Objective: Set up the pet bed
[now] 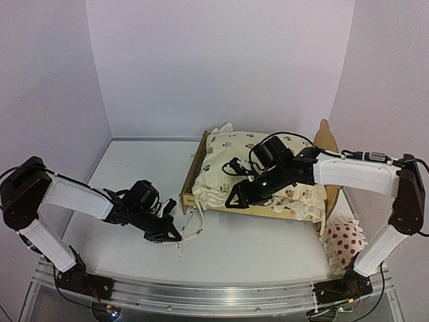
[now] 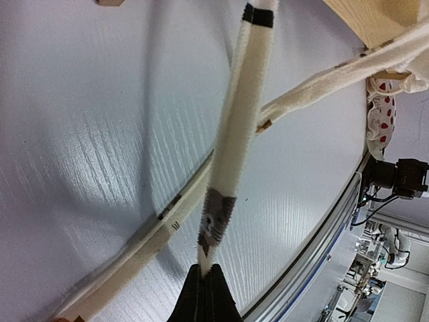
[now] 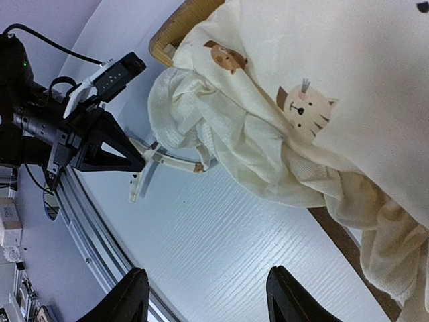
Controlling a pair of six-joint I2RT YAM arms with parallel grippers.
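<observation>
The left gripper (image 1: 171, 235) has its fingers pressed together on the end of a tie (image 2: 234, 147), a thin fabric ribbon pinched right at the fingertips, close to the near edge of the table (image 1: 134, 174) and left of centre. A second ribbon crosses under it, and both run back toward the cushion (image 1: 228, 144).

The right gripper (image 3: 208, 295) hangs with its fingers spread and nothing between them, just above the ruffled hem of the cushion where it spills over the near rail.

The pet bed (image 1: 194, 168) sits in the right half of the table, closer to the far edge than the near one, its curvy headboard toward the right edge. The cream cushion already covers it, so only the end boards and a strip of near rail show. A red-dotted pillow (image 1: 343, 241) lies in the near right corner, off the bed.

The frame looks like thin plywood — light, stiff, and likely to skid on this smooth top if pushed or tugged by the tie. The best hold is probably the low near rail or the top of an end board, not the scalloped tips, which may be fragile. The cushion is soft and floppy — pulling its ribbon would probably drag the fabric rather than move the bed.
</observation>
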